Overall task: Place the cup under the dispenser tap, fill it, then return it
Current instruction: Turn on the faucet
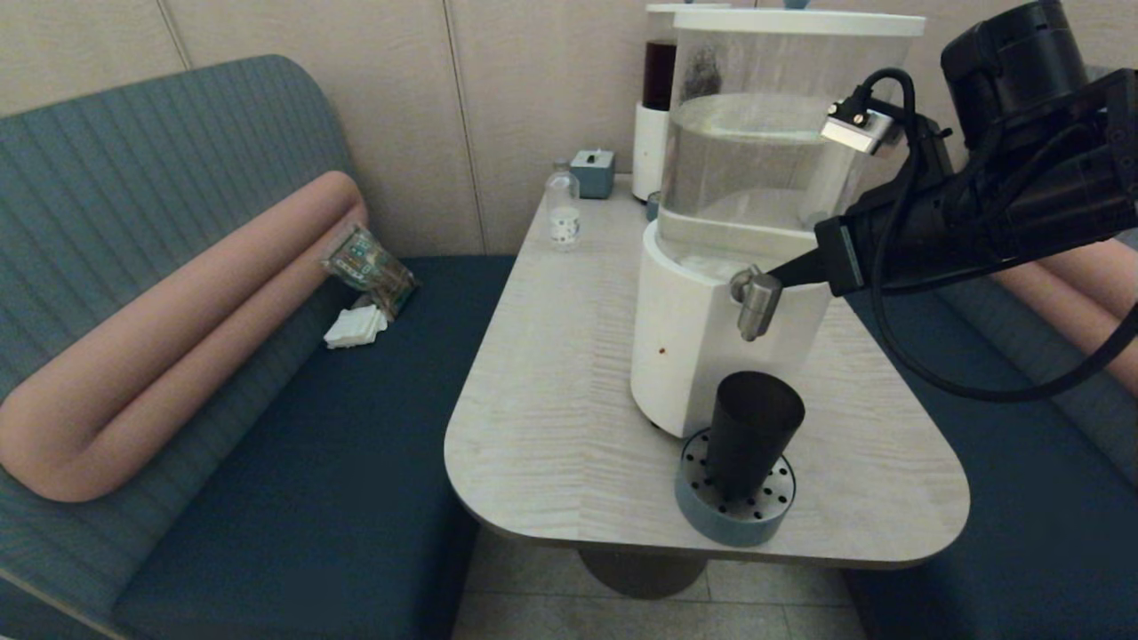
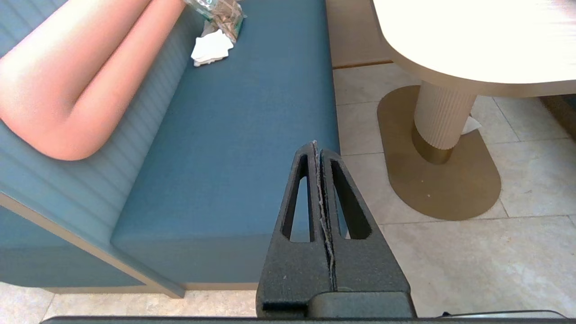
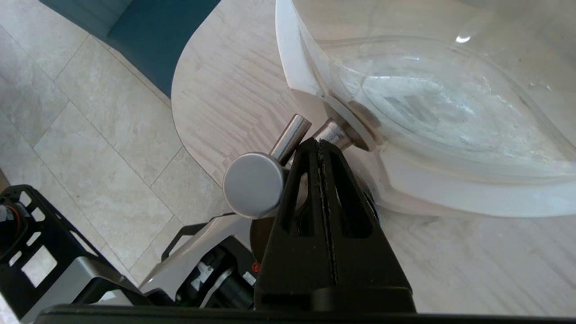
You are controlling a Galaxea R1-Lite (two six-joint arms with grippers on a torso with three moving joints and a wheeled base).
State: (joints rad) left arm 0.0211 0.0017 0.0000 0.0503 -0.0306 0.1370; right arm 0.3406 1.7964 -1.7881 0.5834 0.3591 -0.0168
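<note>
Booth seat: a blue upholstered bench (image 1: 293,427) runs along the robot's left of the table, with a long salmon-pink bolster (image 1: 169,338) lying against its ribbed backrest.
Table: a pale wood-grain top (image 1: 551,382) with rounded corners, standing on a ribbed pedestal (image 2: 443,114) over a brass-coloured oval foot on the tiled floor.
Dispenser: a big clear tank (image 1: 756,133) partly filled with water sits on a white round base (image 1: 685,347), on the right half of the table. Directly behind it stands a slimmer dispenser with a dark red tank (image 1: 660,76).
Right arm: the black arm reaches in from the right at tank height. The right gripper (image 3: 318,145) has its two fingers pressed flat together, and their tips lie against the tap's stem just behind its round silver cap.
Left gripper: the left gripper (image 2: 316,146) hangs low beside the bench, over the edge of the seat and the floor tiles, well away from the table top; its fingers are pressed together with nothing between them.
Drip tray: a round blue-grey tray (image 1: 736,498) with a perforated top sits at the table's near edge, touching the foot of the white base.
Cup: the cup (image 1: 751,436) stands upright on the drip tray, mouth open, straight below the tap nozzle and apart from it.
Dispenser tap: the dispenser tap (image 1: 756,302) sticks out of the front of the white base, its nozzle pointing down.
Small items: a small clear bottle (image 1: 562,209) and a little grey-blue box (image 1: 593,172) stand at the far end of the table; a patterned packet (image 1: 369,267) and a white folded tissue (image 1: 356,327) lie on the bench.
</note>
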